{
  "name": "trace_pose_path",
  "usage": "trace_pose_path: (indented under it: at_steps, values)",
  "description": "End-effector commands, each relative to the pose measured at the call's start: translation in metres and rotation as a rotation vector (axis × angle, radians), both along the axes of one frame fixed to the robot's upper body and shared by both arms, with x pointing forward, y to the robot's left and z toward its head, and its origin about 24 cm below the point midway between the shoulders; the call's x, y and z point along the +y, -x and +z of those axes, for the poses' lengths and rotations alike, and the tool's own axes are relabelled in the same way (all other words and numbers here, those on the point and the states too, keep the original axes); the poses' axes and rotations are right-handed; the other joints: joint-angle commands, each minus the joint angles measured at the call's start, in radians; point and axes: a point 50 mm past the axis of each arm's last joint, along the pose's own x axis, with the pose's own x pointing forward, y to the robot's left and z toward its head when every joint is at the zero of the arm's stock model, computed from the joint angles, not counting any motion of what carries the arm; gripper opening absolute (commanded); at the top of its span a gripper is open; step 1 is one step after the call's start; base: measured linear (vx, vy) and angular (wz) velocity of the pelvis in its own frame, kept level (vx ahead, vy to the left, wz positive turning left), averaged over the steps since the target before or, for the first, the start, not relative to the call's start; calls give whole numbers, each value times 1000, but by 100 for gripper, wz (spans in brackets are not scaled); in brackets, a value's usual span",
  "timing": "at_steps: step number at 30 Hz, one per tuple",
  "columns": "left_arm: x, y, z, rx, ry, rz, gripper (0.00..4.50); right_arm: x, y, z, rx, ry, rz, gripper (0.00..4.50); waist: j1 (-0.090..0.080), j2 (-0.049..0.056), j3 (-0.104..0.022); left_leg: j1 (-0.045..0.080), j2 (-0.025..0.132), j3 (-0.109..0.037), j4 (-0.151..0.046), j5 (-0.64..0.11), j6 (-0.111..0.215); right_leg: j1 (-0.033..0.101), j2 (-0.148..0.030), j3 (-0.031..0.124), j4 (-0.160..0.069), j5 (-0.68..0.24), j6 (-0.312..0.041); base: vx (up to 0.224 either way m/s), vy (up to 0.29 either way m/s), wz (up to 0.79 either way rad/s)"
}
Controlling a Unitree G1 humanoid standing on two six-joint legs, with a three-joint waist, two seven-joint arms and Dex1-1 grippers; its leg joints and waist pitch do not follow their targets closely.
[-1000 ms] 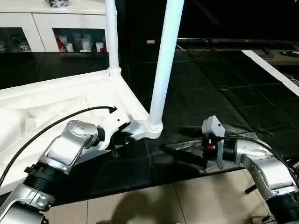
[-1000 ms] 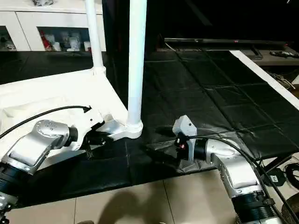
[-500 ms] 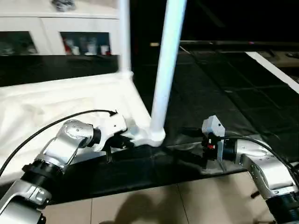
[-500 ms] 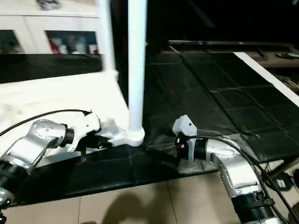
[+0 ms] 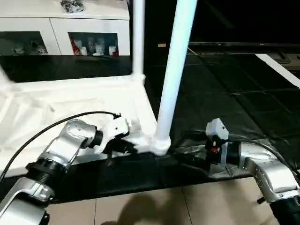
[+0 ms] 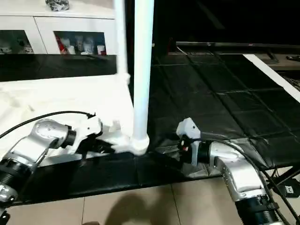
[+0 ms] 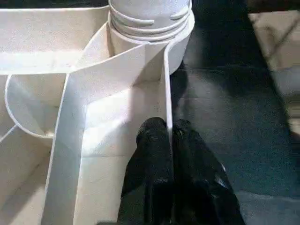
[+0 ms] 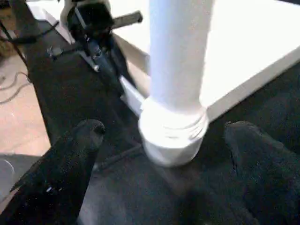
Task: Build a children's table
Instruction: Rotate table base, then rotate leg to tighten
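The tabletop [image 5: 70,101] lay upside down on the black mat [image 5: 225,93]. The left gripper [image 7: 167,136] was clamped on its edge rib; the right gripper [image 8: 161,136] stood wide open, the upright near-corner leg [image 5: 174,70] straight ahead between its fingers. Both visible legs were cut off above.

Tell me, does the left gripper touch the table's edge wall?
Touching: the left wrist view shows the left gripper shut on the edge wall.
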Motion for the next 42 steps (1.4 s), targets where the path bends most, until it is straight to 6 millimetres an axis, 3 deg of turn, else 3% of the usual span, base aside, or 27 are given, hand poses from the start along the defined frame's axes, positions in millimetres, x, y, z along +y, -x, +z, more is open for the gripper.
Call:
trace_pose_path:
  at_steps: [1,3,7,10,12,21,24,29,35,37,38,41,42]
  values:
    - [-24,14,-3,43,74,-177,3,0,-5,7,-35,-7,21,450,-9,-1,-54,9,25,-4,-79,-303,3,33,-63,43,-89,-429,-140,0,0,0]
    - [-27,16,-3,47,73,-217,3,4,-8,8,-42,-16,59,450,-7,-4,-52,16,27,-1,-78,-323,2,27,-63,45,-91,-441,-147,0,0,0]
    - [-29,17,-5,52,43,-282,3,13,-8,7,-27,-45,168,450,-3,0,-52,14,26,-2,-79,-331,3,30,-65,45,-93,-462,-143,0,0,0]
    - [-29,14,-4,42,39,-292,0,15,-7,2,9,-36,246,415,1,3,-52,18,27,-1,-79,-340,0,28,-64,46,-95,-461,-146,0,0,0]
    - [-30,13,-2,29,38,-295,0,14,-9,-1,40,-35,280,403,5,4,-53,13,28,-3,-80,-333,-1,34,-66,45,-92,-459,-150,0,0,0]
    - [-30,12,-1,15,45,-304,0,16,-20,-4,95,-24,351,321,11,1,-56,8,31,0,-79,-291,0,37,-64,45,-80,-394,-177,0,0,0]
    - [-29,11,-2,16,39,-310,0,17,-24,-6,121,-22,393,293,8,-3,-57,7,30,0,-78,-297,0,38,-66,43,-80,-411,-180,0,0,0]
    - [-28,8,-3,11,37,-276,0,18,-25,-8,135,-29,422,258,11,-4,-55,6,30,0,-78,-293,3,37,-67,44,-83,-438,-167,0,0,0]
    - [-25,-2,-7,6,-10,-184,0,19,-22,-10,151,-75,412,221,12,2,-52,14,29,-1,-78,-327,-4,31,-66,43,-94,-503,-148,0,0,0]
    - [-27,-8,-8,1,-12,-117,0,19,-22,-12,142,-101,371,217,11,5,-50,18,28,0,-78,-344,-6,27,-66,43,-100,-534,-138,0,0,0]
    - [-28,-14,-8,-7,-9,-60,0,19,-22,-14,127,-120,330,214,10,1,-51,20,27,-2,-77,-356,-8,27,-68,41,-102,-557,-131,0,0,0]
    - [-34,-25,-4,-21,41,47,0,21,-24,-21,119,-117,235,210,6,3,-50,15,24,-5,-78,-355,-10,28,-70,36,-106,-597,-111,0,0,0]
    - [-35,-27,-3,-25,46,58,0,21,-24,-22,119,-116,220,210,4,-2,-53,14,22,-8,-77,-352,-12,31,-73,33,-109,-610,-101,0,0,0]
